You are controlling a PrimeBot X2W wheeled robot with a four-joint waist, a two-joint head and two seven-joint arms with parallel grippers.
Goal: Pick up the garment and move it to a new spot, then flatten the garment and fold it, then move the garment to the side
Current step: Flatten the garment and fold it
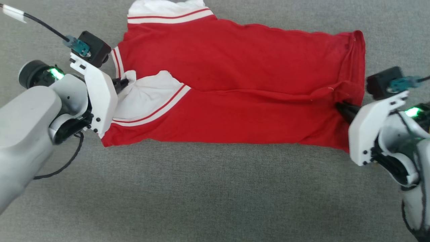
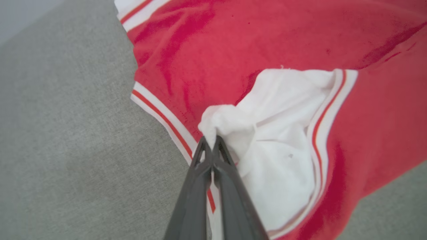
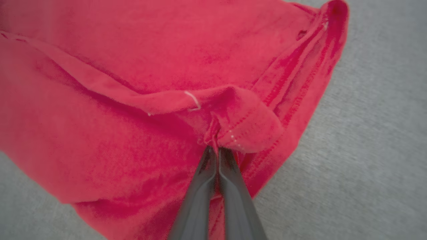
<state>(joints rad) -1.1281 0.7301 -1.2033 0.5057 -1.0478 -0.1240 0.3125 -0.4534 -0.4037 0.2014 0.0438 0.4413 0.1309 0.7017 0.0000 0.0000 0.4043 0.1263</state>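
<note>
**Both grippers pinch the garment, spread on a grey surface**

In the head view the red garment [image 1: 235, 67] lies across the upper middle of the frame on the surface [image 1: 215, 188], with a cloth edge running along its middle from left to right. At centre left, the left gripper [image 1: 122, 83] has its fingers pressed together on a bunched white sleeve [image 1: 147, 94]; its wrist view shows the tips [image 2: 210, 141] nipping that cloth. At the right edge, the right gripper [image 1: 341, 108] is likewise closed tight on the red hem [image 3: 247, 130].
</note>
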